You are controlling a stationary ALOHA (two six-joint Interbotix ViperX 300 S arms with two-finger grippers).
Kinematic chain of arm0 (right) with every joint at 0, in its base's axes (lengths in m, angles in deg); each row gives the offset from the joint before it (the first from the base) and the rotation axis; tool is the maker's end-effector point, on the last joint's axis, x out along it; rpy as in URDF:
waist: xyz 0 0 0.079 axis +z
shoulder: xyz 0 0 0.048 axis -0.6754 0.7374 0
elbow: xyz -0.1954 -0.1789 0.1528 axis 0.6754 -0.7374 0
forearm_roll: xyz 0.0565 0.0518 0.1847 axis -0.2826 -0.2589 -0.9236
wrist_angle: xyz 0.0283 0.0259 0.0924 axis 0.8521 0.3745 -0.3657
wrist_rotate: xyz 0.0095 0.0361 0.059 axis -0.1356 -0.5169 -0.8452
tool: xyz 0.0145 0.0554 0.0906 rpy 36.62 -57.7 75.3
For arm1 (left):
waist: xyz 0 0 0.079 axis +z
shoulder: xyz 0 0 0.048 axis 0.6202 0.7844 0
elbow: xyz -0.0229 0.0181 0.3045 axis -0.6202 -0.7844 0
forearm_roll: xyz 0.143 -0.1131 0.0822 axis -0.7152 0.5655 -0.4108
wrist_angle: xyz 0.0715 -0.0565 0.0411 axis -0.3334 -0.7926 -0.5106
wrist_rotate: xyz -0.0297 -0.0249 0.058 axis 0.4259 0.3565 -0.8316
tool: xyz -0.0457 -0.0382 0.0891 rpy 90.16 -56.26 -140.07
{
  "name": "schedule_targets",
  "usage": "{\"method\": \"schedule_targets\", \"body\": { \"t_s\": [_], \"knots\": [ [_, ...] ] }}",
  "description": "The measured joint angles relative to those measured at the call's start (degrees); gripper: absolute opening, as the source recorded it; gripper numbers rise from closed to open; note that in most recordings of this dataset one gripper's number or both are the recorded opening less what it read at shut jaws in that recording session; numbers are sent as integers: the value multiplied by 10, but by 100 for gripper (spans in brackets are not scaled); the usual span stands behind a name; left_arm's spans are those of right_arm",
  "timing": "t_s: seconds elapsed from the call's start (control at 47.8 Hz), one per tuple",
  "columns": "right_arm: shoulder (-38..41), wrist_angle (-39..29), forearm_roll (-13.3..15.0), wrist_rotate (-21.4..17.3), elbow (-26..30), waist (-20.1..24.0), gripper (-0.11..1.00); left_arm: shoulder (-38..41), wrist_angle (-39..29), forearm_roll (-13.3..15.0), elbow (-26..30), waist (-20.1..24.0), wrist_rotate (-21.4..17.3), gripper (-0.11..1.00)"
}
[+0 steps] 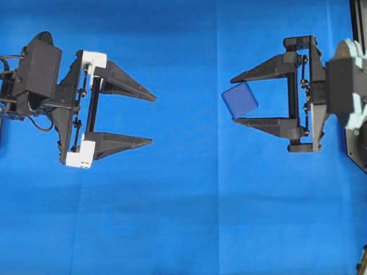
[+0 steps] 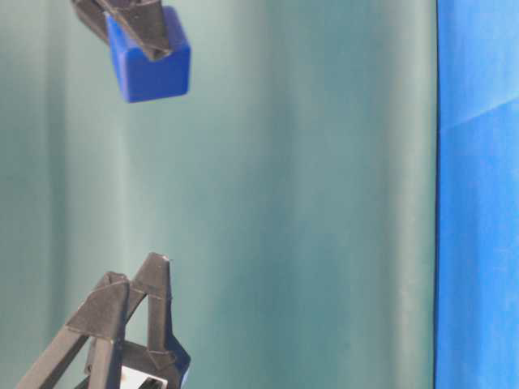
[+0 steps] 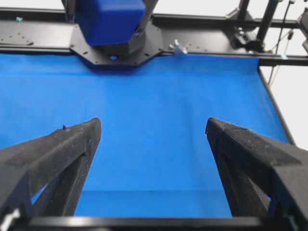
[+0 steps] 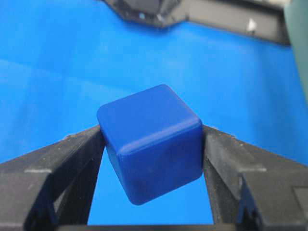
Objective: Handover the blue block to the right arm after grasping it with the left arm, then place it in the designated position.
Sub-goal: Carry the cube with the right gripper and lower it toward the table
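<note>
Left gripper [image 1: 150, 117] agape, right gripper [image 1: 232, 98] clamped.

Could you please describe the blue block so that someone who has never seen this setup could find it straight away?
Start from the blue cloth covering the table and go to the all-black right gripper on the right of the overhead view. Pinched between its fingertips is the blue block, a small dark-blue cube with rounded edges. It is darker than the cloth, and the white-bracketed left gripper stands open, holding nothing.
</note>
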Motion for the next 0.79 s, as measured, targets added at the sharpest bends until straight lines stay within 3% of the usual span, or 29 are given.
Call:
{"method": "schedule_targets", "body": {
  "t_s": [0.794],
  "knots": [
    [0,-11,1,-3,0,0,47,0,0,0,0,0,-1,93]
  ]
}}
